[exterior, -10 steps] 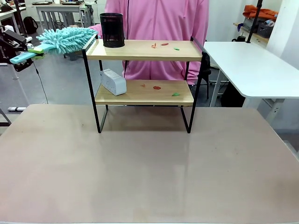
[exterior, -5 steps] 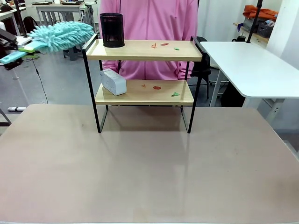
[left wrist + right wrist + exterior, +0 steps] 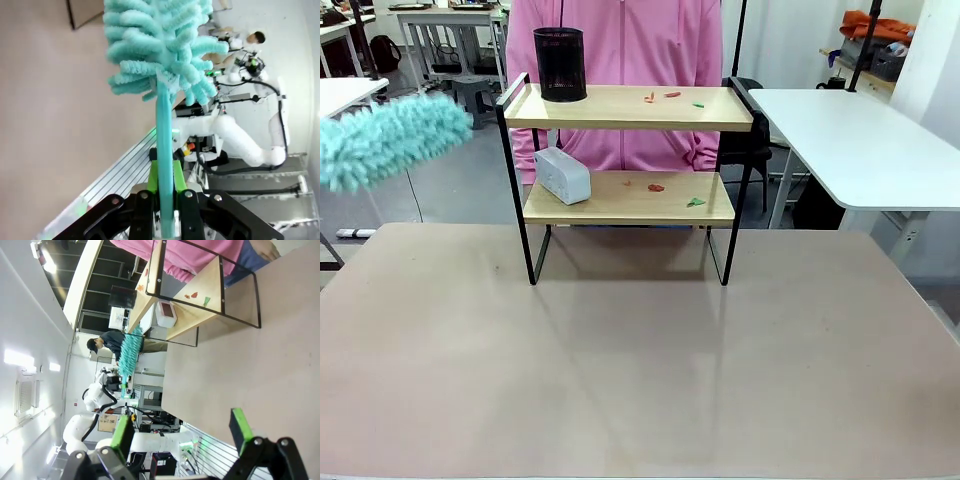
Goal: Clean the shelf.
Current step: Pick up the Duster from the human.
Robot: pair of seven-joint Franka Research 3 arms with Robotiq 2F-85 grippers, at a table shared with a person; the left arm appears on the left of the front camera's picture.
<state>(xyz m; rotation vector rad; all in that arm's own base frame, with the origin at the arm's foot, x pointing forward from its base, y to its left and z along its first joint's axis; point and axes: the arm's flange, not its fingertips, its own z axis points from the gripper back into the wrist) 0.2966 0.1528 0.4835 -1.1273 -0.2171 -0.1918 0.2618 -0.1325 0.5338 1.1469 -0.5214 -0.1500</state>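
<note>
The shelf (image 3: 620,108) stands at the far middle of the table, with small red scraps (image 3: 656,187) and green scraps (image 3: 696,202) on both boards. A fluffy teal duster (image 3: 382,140) hangs in the air to the left of the shelf, apart from it. In the left wrist view my left gripper (image 3: 165,175) is shut on the duster's teal handle (image 3: 164,130), and the head (image 3: 160,45) points away from me. My right gripper (image 3: 181,432) is open and holds nothing; it sits well back from the shelf (image 3: 200,310) over the table.
A black mesh cup (image 3: 560,64) stands on the left of the top board, and a white box (image 3: 563,175) on the left of the lower board. A person in a pink top (image 3: 620,40) stands right behind the shelf. A white table (image 3: 860,140) stands at the right.
The duster has swung left and down, away from the shelf's top left corner. My left gripper has slid out of the front view's left edge.
</note>
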